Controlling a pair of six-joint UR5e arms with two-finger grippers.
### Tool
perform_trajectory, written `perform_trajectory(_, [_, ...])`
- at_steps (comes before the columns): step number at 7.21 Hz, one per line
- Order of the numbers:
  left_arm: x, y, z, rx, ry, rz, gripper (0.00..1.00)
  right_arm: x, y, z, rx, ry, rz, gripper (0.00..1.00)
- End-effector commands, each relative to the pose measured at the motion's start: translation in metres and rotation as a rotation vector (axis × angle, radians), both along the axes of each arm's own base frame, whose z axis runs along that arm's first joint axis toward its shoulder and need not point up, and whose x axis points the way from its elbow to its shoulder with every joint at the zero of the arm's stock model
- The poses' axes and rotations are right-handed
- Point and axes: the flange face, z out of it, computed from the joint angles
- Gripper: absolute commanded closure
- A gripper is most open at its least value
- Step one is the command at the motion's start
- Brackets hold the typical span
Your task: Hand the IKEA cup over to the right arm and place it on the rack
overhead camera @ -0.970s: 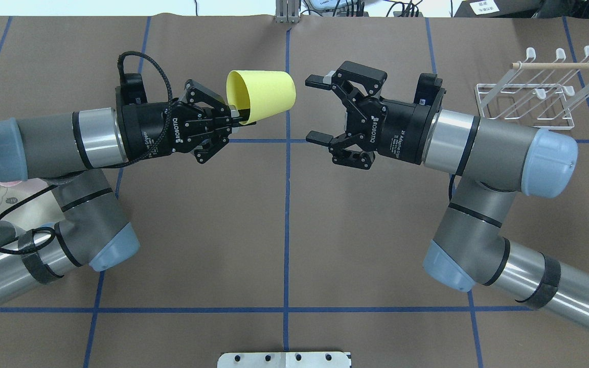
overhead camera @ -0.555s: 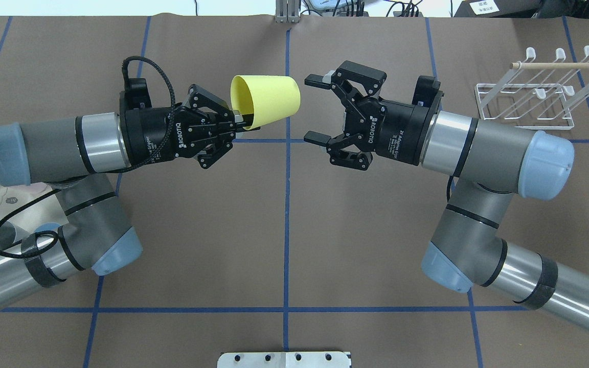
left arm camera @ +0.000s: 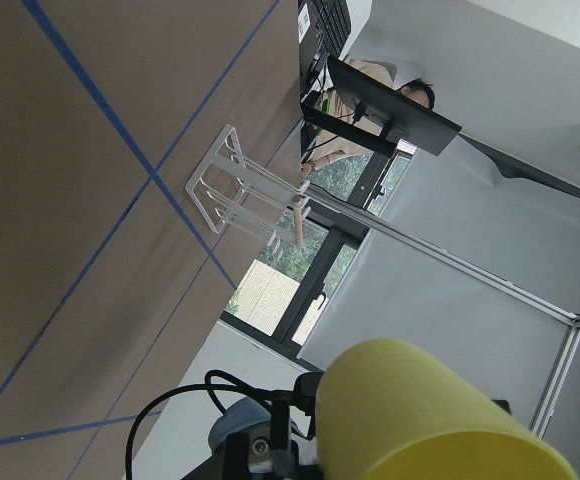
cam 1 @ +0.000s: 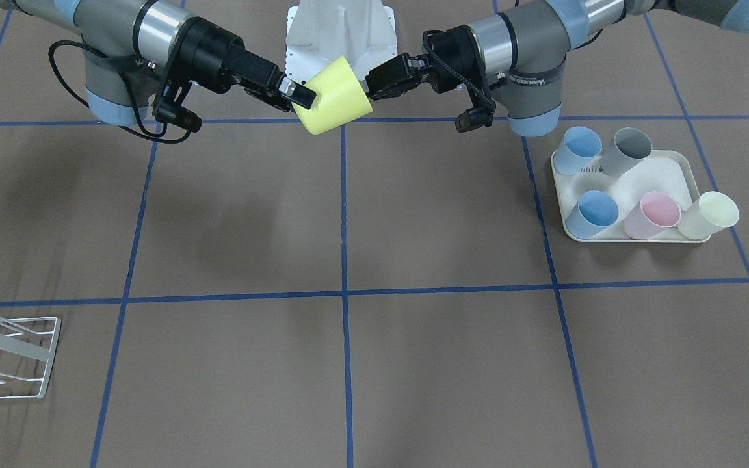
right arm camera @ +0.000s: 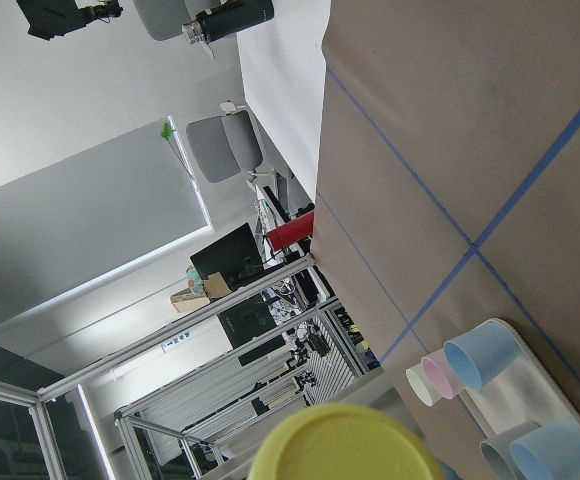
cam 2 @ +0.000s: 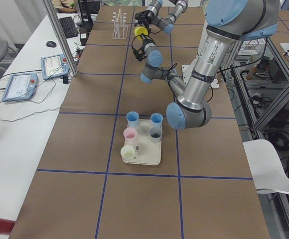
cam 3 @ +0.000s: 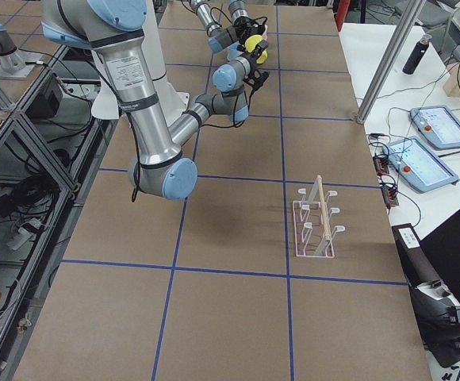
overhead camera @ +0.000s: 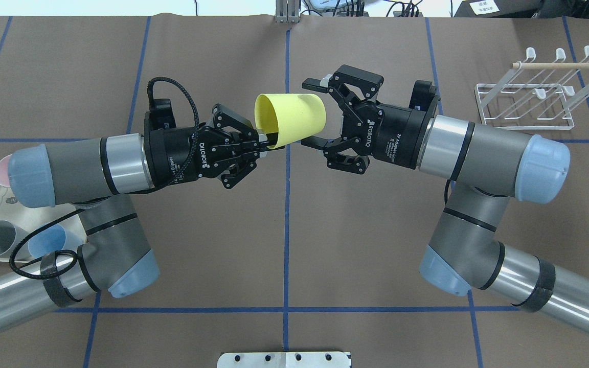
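The yellow IKEA cup (overhead camera: pixel 290 118) lies on its side in the air over the table's middle, its mouth toward my left arm. My left gripper (overhead camera: pixel 268 141) is shut on the cup's rim, one finger inside the mouth. My right gripper (overhead camera: pixel 314 112) is open, with its two fingers on either side of the cup's closed end. In the front-facing view the cup (cam 1: pixel 334 96) hangs between the right gripper (cam 1: pixel 302 96) and the left gripper (cam 1: pixel 374 84). The white wire rack (overhead camera: pixel 529 97) with its wooden peg stands at the far right, with nothing on it.
A cream tray (cam 1: pixel 664 170) on my left side holds several pastel cups standing upright. The rack (cam 1: pixel 7 351) sits near the front-facing view's lower left corner. A person's tablets and cables lie on the white side table (cam 2: pixel 15 114).
My left arm has carried the cup to the right, toward the right gripper. The cup's closed end now sits between the right gripper's open fingers, where before there was a gap.
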Motion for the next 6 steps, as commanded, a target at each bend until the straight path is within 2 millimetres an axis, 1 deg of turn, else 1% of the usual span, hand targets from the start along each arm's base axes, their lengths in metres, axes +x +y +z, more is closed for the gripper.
perform_trajectory(1, [0.0012, 0.004, -0.0008, 0.006, 0.012, 0.007, 1.0, 0.0002, -0.0006, -0.0001, -0.004, -0.003, 0.008, 0.11])
perform_trajectory(3, [0.0013, 0.0048, -0.0013, 0.006, 0.014, 0.007, 1.0, -0.0006, -0.0006, 0.0013, -0.007, -0.001, 0.01, 0.12])
perform_trajectory(4, [0.0013, 0.0046, -0.0022, 0.007, 0.015, 0.005, 0.93, 0.0002, -0.0001, 0.0014, -0.005, -0.003, 0.01, 0.22])
perform_trajectory(5, [0.0011, 0.0019, -0.0078, 0.0, 0.029, -0.015, 0.81, 0.0, 0.0047, 0.0024, 0.009, -0.023, 0.003, 0.43])
perform_trajectory(6, [0.0007, 0.0007, -0.0088, -0.006, 0.033, -0.025, 0.65, 0.0015, 0.0085, 0.0051, 0.018, -0.038, -0.001, 0.68])
